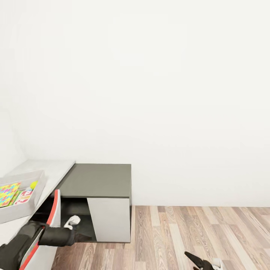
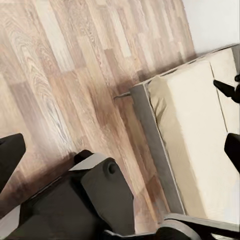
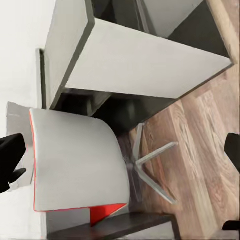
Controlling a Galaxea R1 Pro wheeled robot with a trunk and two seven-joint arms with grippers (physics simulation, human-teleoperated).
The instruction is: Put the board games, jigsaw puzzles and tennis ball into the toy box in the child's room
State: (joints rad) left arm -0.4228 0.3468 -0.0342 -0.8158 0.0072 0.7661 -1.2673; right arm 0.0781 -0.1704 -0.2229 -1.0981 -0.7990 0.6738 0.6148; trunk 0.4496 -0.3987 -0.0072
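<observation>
The light-grey toy box (image 1: 23, 210) stands on the table (image 1: 56, 168) at the far left of the head view. Inside it lie a multicolour jigsaw puzzle (image 1: 9, 193), a red and white board game (image 1: 24, 196) and the yellow-green tennis ball (image 1: 33, 184). My left arm (image 1: 52, 236) reaches in low beside the table. In its wrist view the left gripper (image 2: 120, 150) is open over the floor, with the cream bed (image 2: 195, 150) beyond it. My right gripper (image 1: 202, 261) hangs low over the floor. It is open (image 3: 120, 150) and faces the chair.
A white chair with red trim (image 1: 54, 210) (image 3: 75, 160) is tucked at the table, its metal star base (image 3: 150, 165) on the wood floor (image 1: 195, 232). The lower dark-grey table section (image 1: 97, 180) stands against the white wall. Open floor stretches to the right.
</observation>
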